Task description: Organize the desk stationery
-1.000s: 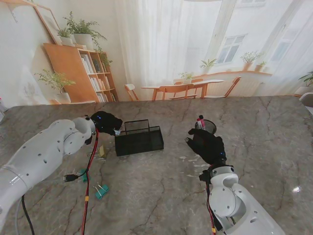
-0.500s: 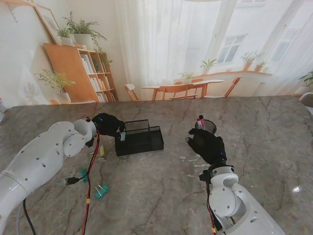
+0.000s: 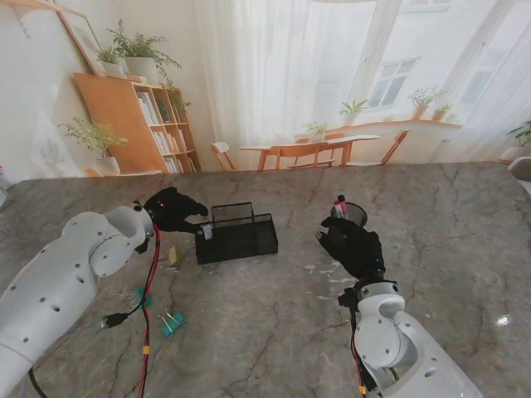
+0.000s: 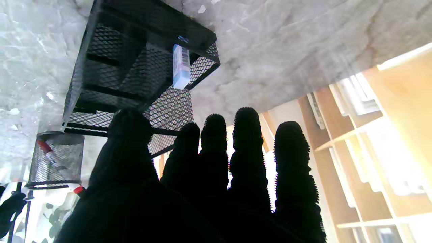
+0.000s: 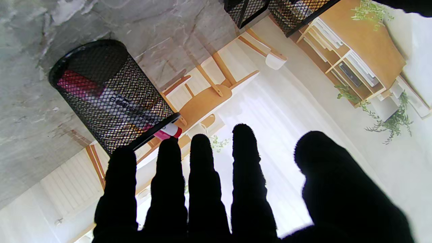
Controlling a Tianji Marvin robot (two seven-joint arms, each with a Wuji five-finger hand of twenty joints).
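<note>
A black mesh organizer point(image 3: 241, 237) stands on the marble table, and a small white and blue box point(image 3: 207, 233) leans inside its left end. In the left wrist view the box point(image 4: 181, 66) rests against the organizer's mesh wall point(image 4: 135, 67). My left hand point(image 3: 172, 208) hovers just left of the organizer, open and holding nothing, its fingers point(image 4: 248, 141) spread. A black mesh pen cup point(image 3: 352, 213) holds a pink marker point(image 5: 165, 131). My right hand point(image 3: 353, 246) sits open, just nearer to me than the cup point(image 5: 108, 91).
Teal binder clips point(image 3: 172, 322) lie near me on the left, close to my red cable point(image 3: 152, 286). A small yellowish item point(image 3: 172, 256) and another teal piece point(image 3: 141, 295) lie between the clips and the organizer. A few small pale bits point(image 3: 319, 269) lie beside the right hand.
The left hand let go of the white and blue box at the organizer's left end, opened, and drew back to the left. The right hand stayed put.
</note>
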